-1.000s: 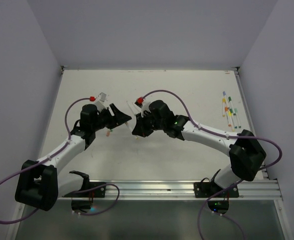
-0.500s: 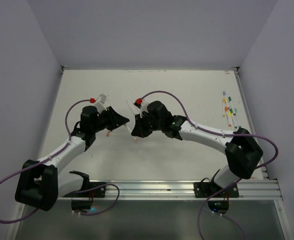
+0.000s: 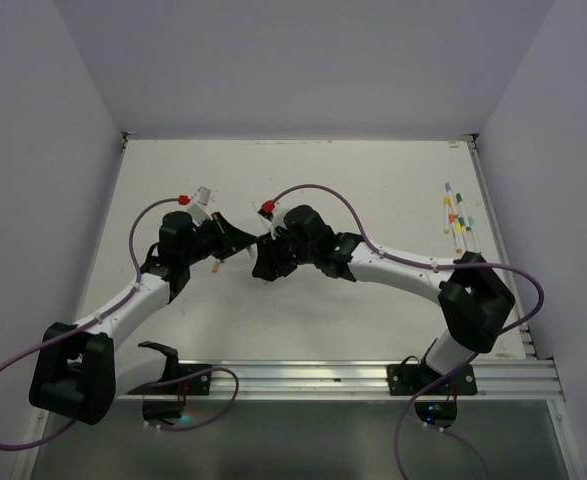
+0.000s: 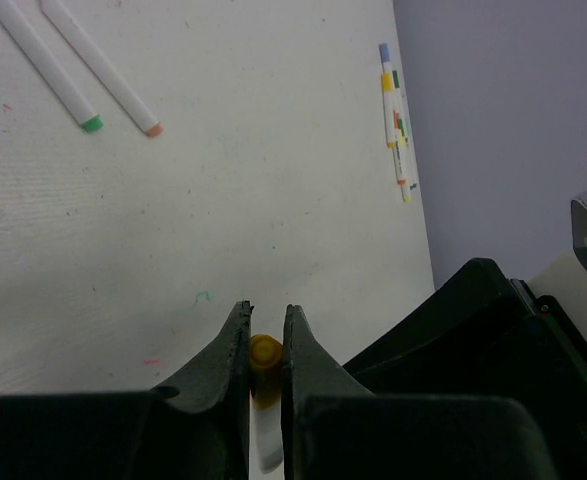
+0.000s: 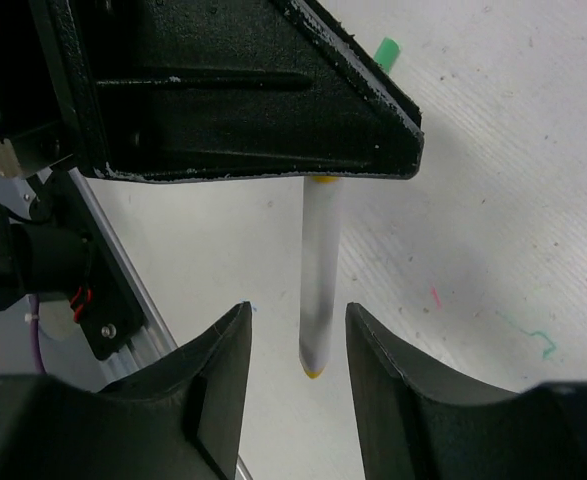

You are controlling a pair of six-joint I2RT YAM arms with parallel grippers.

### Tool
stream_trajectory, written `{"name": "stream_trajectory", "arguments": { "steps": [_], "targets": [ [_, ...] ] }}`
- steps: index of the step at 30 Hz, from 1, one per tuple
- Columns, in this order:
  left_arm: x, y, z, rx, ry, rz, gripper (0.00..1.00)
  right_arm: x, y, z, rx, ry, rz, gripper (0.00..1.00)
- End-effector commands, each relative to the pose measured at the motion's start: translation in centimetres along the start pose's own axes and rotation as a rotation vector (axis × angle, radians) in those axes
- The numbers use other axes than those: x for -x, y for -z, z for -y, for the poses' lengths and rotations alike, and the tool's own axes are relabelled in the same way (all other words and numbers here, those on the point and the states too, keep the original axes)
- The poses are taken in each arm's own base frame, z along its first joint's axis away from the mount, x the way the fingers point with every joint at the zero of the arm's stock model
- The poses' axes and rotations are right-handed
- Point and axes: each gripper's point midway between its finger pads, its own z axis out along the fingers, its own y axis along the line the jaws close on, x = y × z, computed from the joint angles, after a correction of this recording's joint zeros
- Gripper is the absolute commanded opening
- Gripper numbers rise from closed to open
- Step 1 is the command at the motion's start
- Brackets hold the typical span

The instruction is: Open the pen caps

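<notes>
The left tool (image 4: 264,318) is clamping its jaws together on the yellow cap (image 4: 264,352) of one pen (image 5: 319,260), holding it well above the surface (image 4: 223,200) near the middle. The white barrel is sticking out of that grip toward the right tool (image 5: 295,318), whose fingers are standing apart on either side of the barrel, flanking it without touching.

Two other pens (image 4: 48,72) are lying side by side on the surface farther off, showing green and orange ends. A loose green cap (image 5: 386,48) is resting just beyond the left tool. Well to the right, the capped pens (image 3: 458,220) are lying in a tight cluster near the surface's edge.

The step in hand looks like the uncapping of the yellow pen: the cap is gripped, but the barrel is not. Next, the right tool needs to close squarely on the barrel. The two arms then need to draw apart straight along the pen's length. The slim, smooth barrel is likely to slip unless the grip is firm.
</notes>
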Motion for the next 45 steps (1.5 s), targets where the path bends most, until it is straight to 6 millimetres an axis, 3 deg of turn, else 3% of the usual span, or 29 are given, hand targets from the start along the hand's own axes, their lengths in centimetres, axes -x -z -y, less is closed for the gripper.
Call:
{"name": "stream_trajectory", "arguments": {
  "steps": [1, 5, 11, 15, 21, 32, 36, 39, 41, 43, 45],
  "targets": [
    [0.3, 0.4, 0.9, -0.045, -0.017, 0.014, 0.0, 3.1, -0.3, -1.3, 0.02, 0.028, 0.088, 0.47],
    [0.3, 0.6, 1.4, -0.062, -0.014, 0.016, 0.0, 3.4, -1.0, -1.3, 0.02, 0.017, 0.09, 0.46],
    [0.3, 0.7, 2.0, -0.085, 0.008, 0.017, 0.0, 4.0, -1.7, -1.5, 0.026, 0.0, 0.13, 0.37],
    [0.4, 0.6, 2.4, -0.11, 0.033, 0.017, 0.0, 3.7, -2.2, -1.1, 0.008, -0.009, 0.13, 0.0],
    [1.2, 0.1, 1.0, -0.032, 0.091, 0.057, 0.0, 0.6, -3.3, 0.5, -0.129, 0.024, 0.037, 0.0],
    [10.0, 0.4, -1.1, 0.18, -0.026, 0.276, 0.0, -6.5, -3.4, 1.0, -0.291, 0.122, -0.067, 0.0],
    [13.0, 1.3, -0.1, 0.182, -0.043, 0.356, 0.0, -8.0, -3.2, 0.7, -0.277, 0.116, -0.082, 0.0],
    [13.7, 1.8, 0.2, 0.207, -0.069, 0.357, 0.0, -7.0, -2.1, 0.6, -0.298, 0.116, -0.046, 0.0],
    [13.2, 2.6, -0.6, 0.261, -0.089, 0.349, 0.0, -5.7, -0.9, 1.7, -0.364, 0.157, -0.027, 0.0],
    [12.2, 3.4, -2.0, 0.322, -0.107, 0.338, 0.0, -3.0, -0.1, 2.2, -0.404, 0.167, 0.013, 0.0],
    [10.6, 4.9, -4.1, 0.415, -0.116, 0.323, 0.0, -0.5, 1.0, 4.7, -0.455, 0.133, 0.043, 0.0]
  ]
}}
